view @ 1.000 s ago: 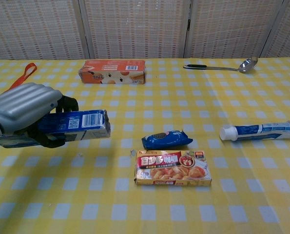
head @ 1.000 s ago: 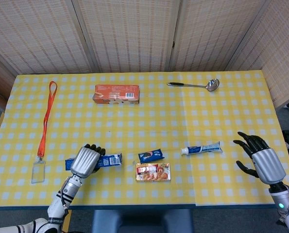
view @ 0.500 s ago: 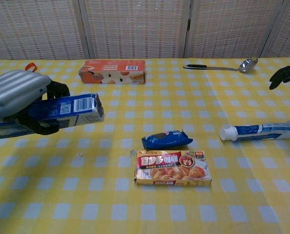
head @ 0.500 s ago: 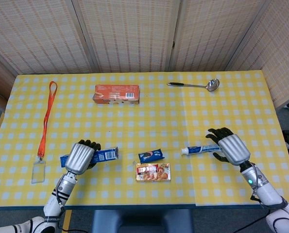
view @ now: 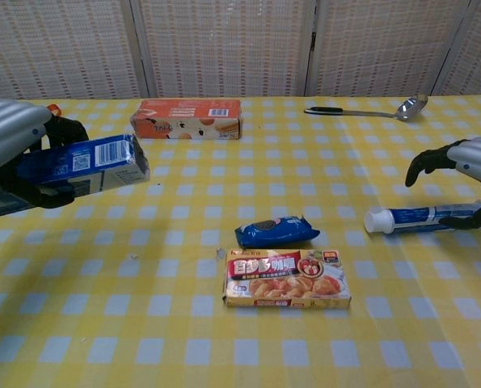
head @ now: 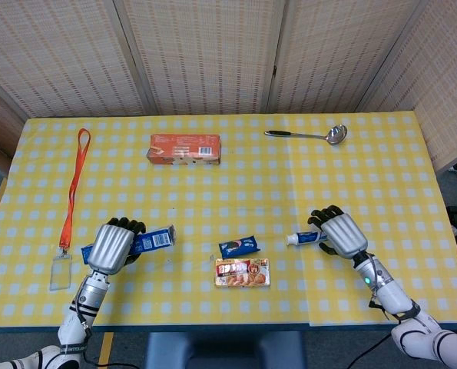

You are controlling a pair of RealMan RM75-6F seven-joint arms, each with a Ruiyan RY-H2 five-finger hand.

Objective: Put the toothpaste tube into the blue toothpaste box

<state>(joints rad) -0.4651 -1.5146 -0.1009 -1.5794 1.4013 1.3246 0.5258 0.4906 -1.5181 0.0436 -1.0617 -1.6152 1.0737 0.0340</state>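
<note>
My left hand (head: 110, 246) grips the blue toothpaste box (head: 153, 240) and holds it off the table at the front left, its barcoded end pointing right. In the chest view this left hand (view: 10, 139) carries the box (view: 90, 164) slightly tilted. The white and blue toothpaste tube (view: 418, 217) lies flat at the front right, cap to the left. My right hand (head: 339, 233) arches over the tube's (head: 299, 238) right part. In the chest view the right hand (view: 465, 160) has curved fingers above the tube and its thumb beside it, not closed around it.
A blue snack packet (head: 238, 247) and a red-yellow food box (head: 243, 272) lie at the front centre. An orange box (head: 183, 148) sits further back, a metal ladle (head: 309, 135) at the back right. An orange lanyard with a badge (head: 71, 196) runs along the left edge.
My left hand has lifted the blue box up and to the left. My right hand has come in from the right and now arches over the toothpaste tube.
</note>
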